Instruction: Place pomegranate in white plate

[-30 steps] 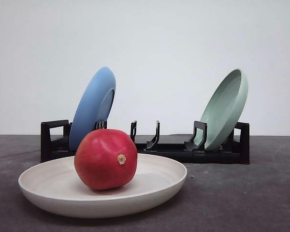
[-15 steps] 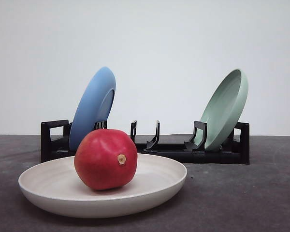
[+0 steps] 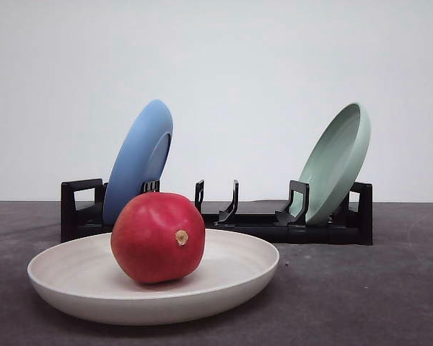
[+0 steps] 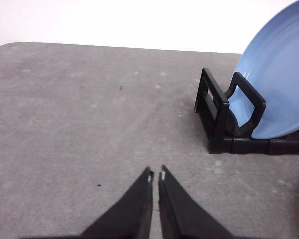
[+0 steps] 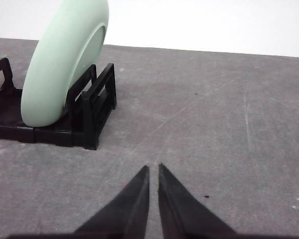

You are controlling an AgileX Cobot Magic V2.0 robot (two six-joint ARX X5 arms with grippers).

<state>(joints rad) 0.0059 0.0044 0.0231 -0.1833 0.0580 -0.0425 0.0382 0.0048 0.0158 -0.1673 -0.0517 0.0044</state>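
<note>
The pomegranate (image 3: 158,236) rests inside the white plate (image 3: 79,285) on the grey bench (image 3: 361,295), before a black dish rack (image 3: 256,225). The left gripper (image 4: 155,175) and right gripper (image 5: 153,168) both have their jaws nearly closed, holding nothing, above bare bench.

Black rack (image 3: 224,216) with tilted blue plate (image 3: 138,160) and green plate (image 3: 337,162) blocks behind

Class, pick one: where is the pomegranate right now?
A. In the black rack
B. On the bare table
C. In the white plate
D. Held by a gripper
C: the pomegranate rests inside the white plate, in front of the black rack.
</note>
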